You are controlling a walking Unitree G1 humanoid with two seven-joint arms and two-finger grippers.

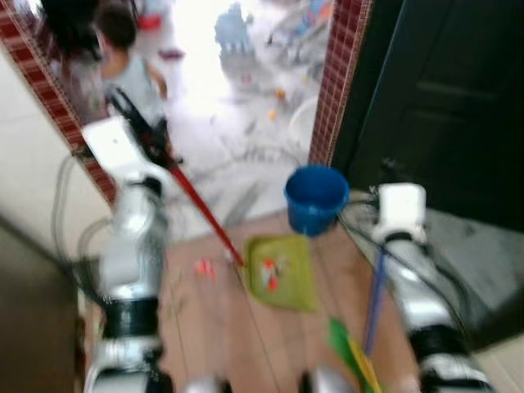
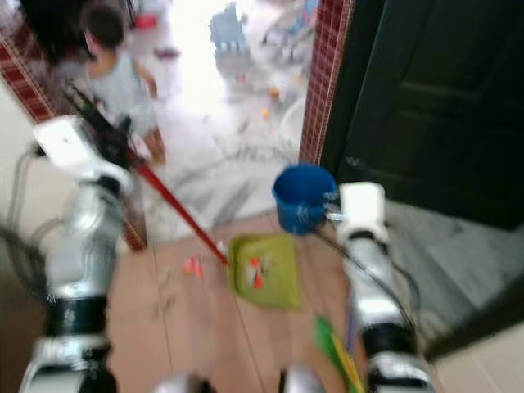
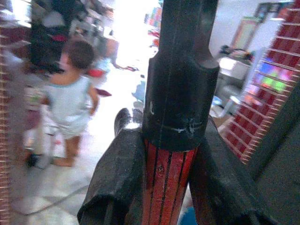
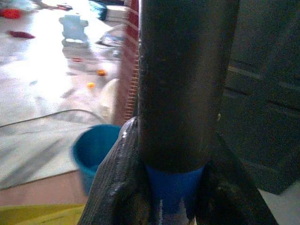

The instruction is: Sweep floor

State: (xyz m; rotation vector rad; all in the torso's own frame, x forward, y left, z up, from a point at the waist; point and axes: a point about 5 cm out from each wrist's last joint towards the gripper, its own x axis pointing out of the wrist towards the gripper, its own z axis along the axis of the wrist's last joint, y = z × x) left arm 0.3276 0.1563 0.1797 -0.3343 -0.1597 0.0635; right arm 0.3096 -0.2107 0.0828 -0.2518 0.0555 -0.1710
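Observation:
My left gripper point(image 3: 168, 178) is shut on the red pole point(image 1: 196, 201) just below its black grip, raised at the left. The pole slants down to a green dustpan point(image 1: 282, 274) held just above the floor, with orange bits point(image 1: 268, 274) in it. More orange scraps point(image 1: 203, 267) lie on the floor left of the pan. My right gripper point(image 4: 173, 187) is shut on a blue broom handle point(image 1: 375, 299) at the right. That handle runs down to green and yellow bristles point(image 1: 352, 352) near my feet.
A blue bucket point(image 1: 315, 198) stands just beyond the dustpan at the doorway. A small person point(image 1: 131, 65) stands on the bright tiled floor beyond, among scattered toys and a cable. Red brick pillars point(image 1: 340, 82) frame the opening. A dark door point(image 1: 450, 98) is at the right.

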